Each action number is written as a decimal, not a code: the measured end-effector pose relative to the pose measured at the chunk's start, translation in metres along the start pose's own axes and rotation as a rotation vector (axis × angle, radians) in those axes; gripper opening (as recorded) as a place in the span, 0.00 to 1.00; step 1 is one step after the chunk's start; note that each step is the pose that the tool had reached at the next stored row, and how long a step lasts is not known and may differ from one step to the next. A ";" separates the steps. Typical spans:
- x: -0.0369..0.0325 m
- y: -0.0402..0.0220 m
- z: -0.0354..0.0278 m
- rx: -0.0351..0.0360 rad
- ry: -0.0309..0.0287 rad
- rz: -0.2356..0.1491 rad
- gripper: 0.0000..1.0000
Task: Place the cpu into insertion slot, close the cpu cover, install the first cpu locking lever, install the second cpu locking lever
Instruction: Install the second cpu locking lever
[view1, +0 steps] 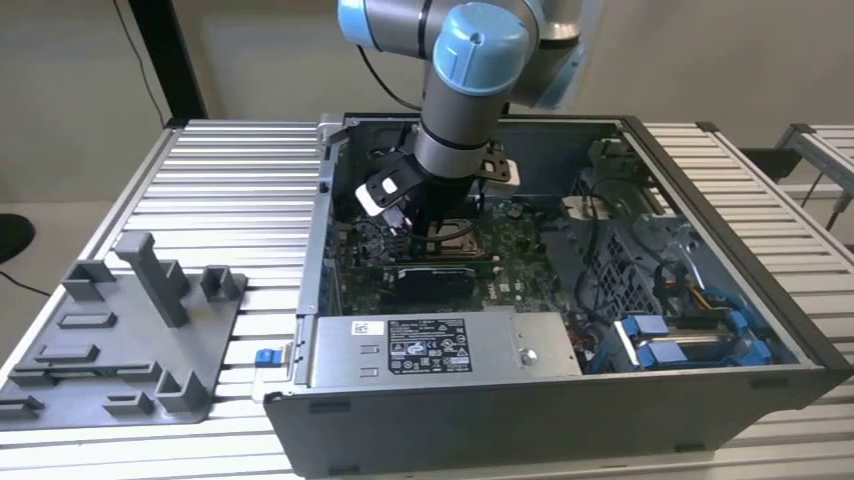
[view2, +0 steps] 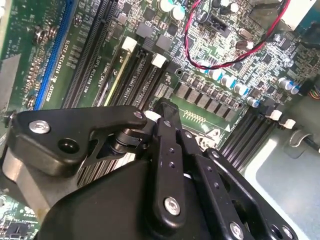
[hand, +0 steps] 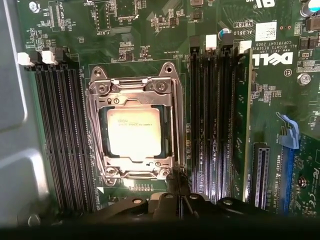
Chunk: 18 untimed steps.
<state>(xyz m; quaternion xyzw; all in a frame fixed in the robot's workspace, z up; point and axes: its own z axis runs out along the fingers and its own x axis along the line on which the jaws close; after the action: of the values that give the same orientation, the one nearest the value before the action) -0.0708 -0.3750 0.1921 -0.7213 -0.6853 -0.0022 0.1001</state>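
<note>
- The cpu (hand: 134, 131) in the first wrist view sits in the insertion slot (hand: 96, 131), with the cpu cover (hand: 131, 90) closed flat over it.
- In the exterior view, the hand (view1: 430, 232) hangs just above the slot inside the computer case (view1: 747, 290).
- In the second wrist view, the hand (view2: 150, 127) is pressed together.

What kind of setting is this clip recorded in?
Probably a lab or test bench for robotic computer assembly. An open computer case lies on a slatted aluminium table, a grey fixture tray sits beside it at the exterior view's left, and the arm's gripper reaches down over the motherboard.
</note>
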 end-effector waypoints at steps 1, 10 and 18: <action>0.0000 0.0000 0.0000 0.0000 -0.0001 0.000 0.00; -0.0004 -0.0003 -0.0026 -0.0012 0.0024 0.000 0.00; -0.0014 -0.0007 -0.0061 -0.0016 -0.0044 0.000 0.00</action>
<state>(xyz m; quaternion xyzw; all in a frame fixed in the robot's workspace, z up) -0.0708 -0.3773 0.1981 -0.7216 -0.6854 -0.0012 0.0981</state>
